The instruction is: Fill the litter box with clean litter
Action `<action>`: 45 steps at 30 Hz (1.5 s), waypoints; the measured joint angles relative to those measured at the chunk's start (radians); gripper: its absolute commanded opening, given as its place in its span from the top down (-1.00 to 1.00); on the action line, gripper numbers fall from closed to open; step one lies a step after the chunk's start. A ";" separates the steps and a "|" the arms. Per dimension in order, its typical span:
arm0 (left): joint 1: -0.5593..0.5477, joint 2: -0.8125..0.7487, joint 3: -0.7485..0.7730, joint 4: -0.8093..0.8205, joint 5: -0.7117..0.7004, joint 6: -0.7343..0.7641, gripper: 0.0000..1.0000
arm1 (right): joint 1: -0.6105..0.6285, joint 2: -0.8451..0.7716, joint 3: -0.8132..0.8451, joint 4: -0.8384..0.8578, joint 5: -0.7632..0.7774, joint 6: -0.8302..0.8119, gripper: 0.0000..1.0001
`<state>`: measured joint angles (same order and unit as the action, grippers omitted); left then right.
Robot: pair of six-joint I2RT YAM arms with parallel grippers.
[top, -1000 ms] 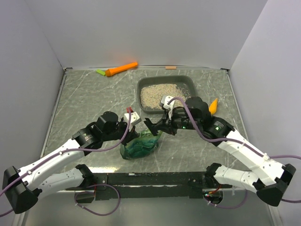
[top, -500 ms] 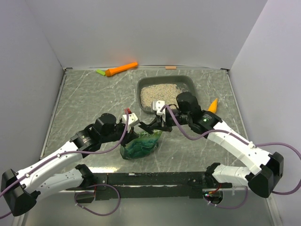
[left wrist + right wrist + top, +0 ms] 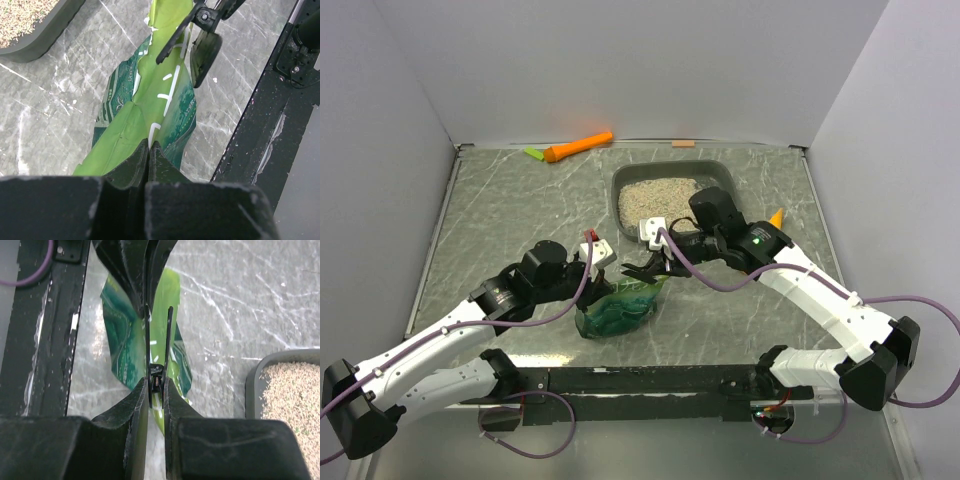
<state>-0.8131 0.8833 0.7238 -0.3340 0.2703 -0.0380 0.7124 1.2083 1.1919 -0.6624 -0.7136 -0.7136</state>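
Observation:
The litter box [image 3: 720, 172], a dark grey tray, stands at the back right with clean litter [image 3: 660, 198] spread inside it. A green-teal bag [image 3: 620, 308] stands on the table in front of it. My left gripper [image 3: 149, 144] is shut on the bag's light green edge [image 3: 125, 130]. My right gripper [image 3: 156, 382] is shut on the handles of a black spring clip [image 3: 158, 374]. The clip's arms reach over the bag's top [image 3: 167, 300]. From the left wrist, the clip [image 3: 202, 42] hangs beside the bag's upper edge. A corner of the box [image 3: 252, 385] shows at the top left.
An orange carrot-shaped object [image 3: 578, 147] with a green piece [image 3: 533, 154] lies at the back wall. A small orange item [image 3: 775, 218] sits just right of the tray. A black base plate [image 3: 650, 380] runs along the near edge. Walls close in the left, back and right.
The right arm has swung its wrist back toward the tray, and the clip has shifted slightly left over the bag's top. The left arm and the bag have barely moved.

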 measured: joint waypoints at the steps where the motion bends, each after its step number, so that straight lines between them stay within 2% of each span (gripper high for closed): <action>1: 0.000 0.000 0.000 0.000 -0.001 0.000 0.98 | 0.000 0.006 0.009 -0.018 0.004 -0.012 1.00; 18: 0.000 -0.016 0.000 -0.018 -0.013 -0.004 0.98 | 0.050 0.097 0.019 -0.063 0.061 -0.070 1.00; 28: 0.000 -0.021 -0.002 -0.023 -0.032 -0.004 0.98 | 0.126 0.141 0.072 -0.103 0.213 -0.086 1.00; 45: 0.000 -0.028 -0.006 -0.020 -0.043 -0.008 0.98 | 0.154 0.136 0.098 -0.190 0.381 -0.089 1.00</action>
<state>-0.8135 0.8555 0.7174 -0.3538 0.2268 -0.0456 0.8661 1.3445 1.2900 -0.8528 -0.3325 -0.8021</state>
